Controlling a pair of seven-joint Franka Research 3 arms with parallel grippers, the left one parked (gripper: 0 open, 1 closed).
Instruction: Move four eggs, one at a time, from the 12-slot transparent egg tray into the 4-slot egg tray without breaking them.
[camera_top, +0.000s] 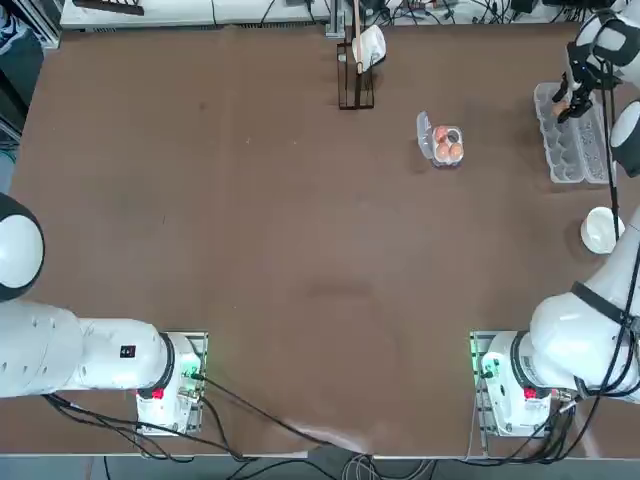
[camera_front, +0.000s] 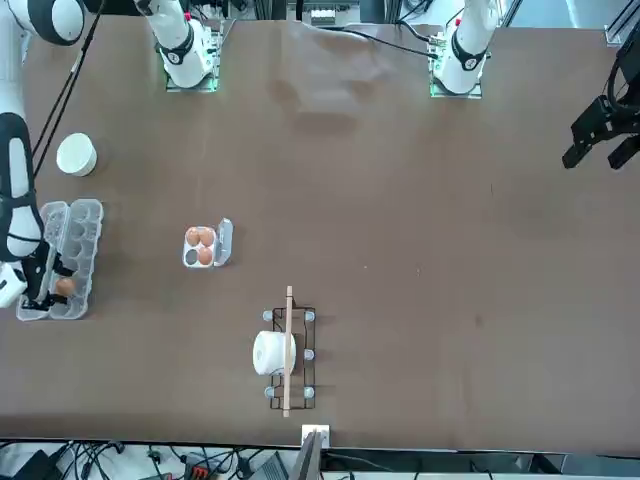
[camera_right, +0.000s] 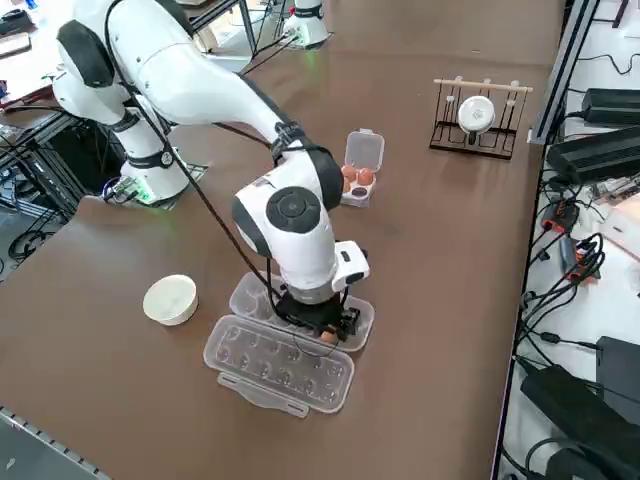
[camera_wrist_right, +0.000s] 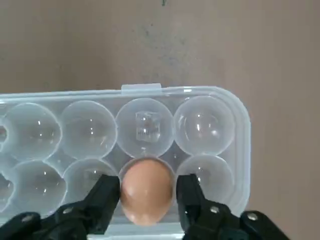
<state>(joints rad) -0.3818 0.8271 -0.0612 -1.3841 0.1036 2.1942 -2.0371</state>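
**A:** Right gripper status?

**B:** Down over the 12-slot transparent egg tray, upper right of the top view, lower centre of the right side view. Fingers flank the one egg in that tray, pads at or just off the shell on both sides. Egg sits in its cup, second from the tray's rounded end, in the row nearest the wrist camera. Looks like a grasp closing on it; can't confirm firm contact.

**A:** Layout, big stuff first?

**B:** Brown table fills the top view. Right arm reaches from its base at the lower right of the top view up to the right edge. 12-slot tray runs lengthwise along the right edge there; every visible cup besides the one with the egg is bare. In the right side view it lies opened flat, two clear halves side by side, gripper over the half farther from the camera.

**A:** Smaller items?

**B:** Dark wire rack with a wooden stick and a white roll, top centre of the top view. Round white bowl just below the 12-slot tray. 4-slot egg tray upper centre-right, well apart from the big tray, lid flap open to its left. Three eggs in it; front view shows the fourth cup bare.
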